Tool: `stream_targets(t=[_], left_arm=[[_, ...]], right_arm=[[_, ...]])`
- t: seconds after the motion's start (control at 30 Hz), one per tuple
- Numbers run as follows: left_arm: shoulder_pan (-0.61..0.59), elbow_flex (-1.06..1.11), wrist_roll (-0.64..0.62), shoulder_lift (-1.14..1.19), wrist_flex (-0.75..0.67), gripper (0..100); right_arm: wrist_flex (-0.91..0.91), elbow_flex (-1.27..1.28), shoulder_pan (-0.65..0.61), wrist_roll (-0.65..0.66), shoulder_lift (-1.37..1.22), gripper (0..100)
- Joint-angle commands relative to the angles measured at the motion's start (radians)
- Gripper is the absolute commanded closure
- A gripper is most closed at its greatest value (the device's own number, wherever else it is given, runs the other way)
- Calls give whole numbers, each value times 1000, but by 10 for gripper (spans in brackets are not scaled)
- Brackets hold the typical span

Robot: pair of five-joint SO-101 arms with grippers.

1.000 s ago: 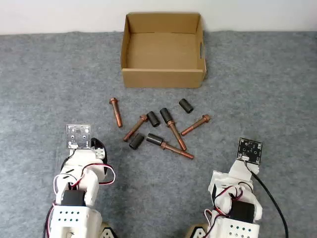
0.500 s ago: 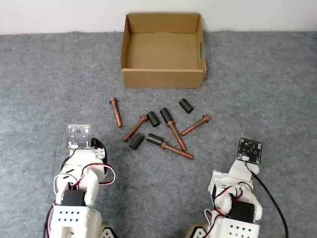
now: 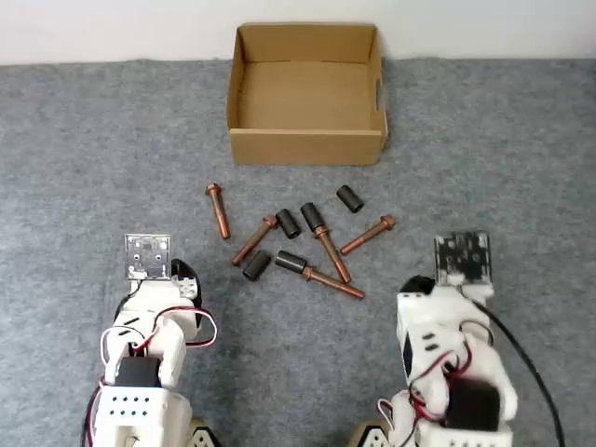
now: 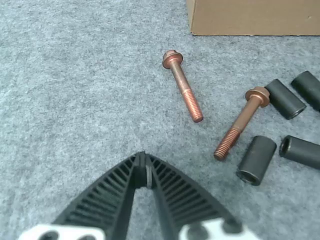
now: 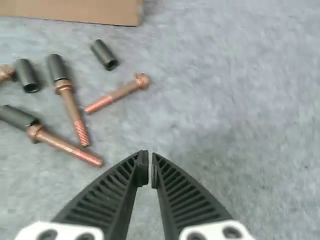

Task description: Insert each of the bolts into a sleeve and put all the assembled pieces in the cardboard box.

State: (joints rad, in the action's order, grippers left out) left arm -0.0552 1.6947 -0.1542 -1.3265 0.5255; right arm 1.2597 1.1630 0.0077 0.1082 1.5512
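Five copper-coloured bolts with flanged hex heads and thread-tipped shanks, plus five short matte black tube sleeves, all lie flat on the grey felt-like mat (image 3: 93,140), outside the cardboard box (image 3: 304,146) and off its front wall. The box is brown corrugated, open-topped and squarish, with a slot cut in its right wall. The top sleeve (image 3: 349,197) is closest to the box front, lying alone. The left bolt (image 3: 217,210) sits off the box's front left corner, head toward the box, apart from the rest. The slanted bolt (image 3: 254,239) lies farther out, its head near the middle sleeve (image 3: 288,223), its threaded tip near the low sleeve (image 3: 257,265). The capped bolt (image 3: 328,250) has the upper sleeve (image 3: 312,216) butted end-on against its head, the shank bare. The long bolt (image 3: 331,281), farthest from the box, has the outer sleeve (image 3: 291,262) against its head the same way. The right bolt (image 3: 368,235) lies slanted below the box's front right corner, touching nothing. The left gripper (image 4: 144,162) has black ribbed plastic fingers pressed together, gripping nothing, above bare mat farther from the box than the left bolt. The right gripper (image 5: 150,165) is the same build, fingers closed to a hairline with nothing between, above the mat to the right of the long bolt.
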Motion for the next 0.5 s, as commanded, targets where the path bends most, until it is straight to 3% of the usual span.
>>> stream_targets(t=[0.0, 0.23, 0.47], left_arm=[[-8, -4, 2, -6, -8, 994], [-8, -4, 2, -6, -8, 994], [-8, -4, 2, -6, -8, 994]], right_arm=[[-56, -201, -35, 11, -292, 991], [-77, -655, -38, 40, -918, 988], [-79, -954, -50, 316, -1356, 987]])
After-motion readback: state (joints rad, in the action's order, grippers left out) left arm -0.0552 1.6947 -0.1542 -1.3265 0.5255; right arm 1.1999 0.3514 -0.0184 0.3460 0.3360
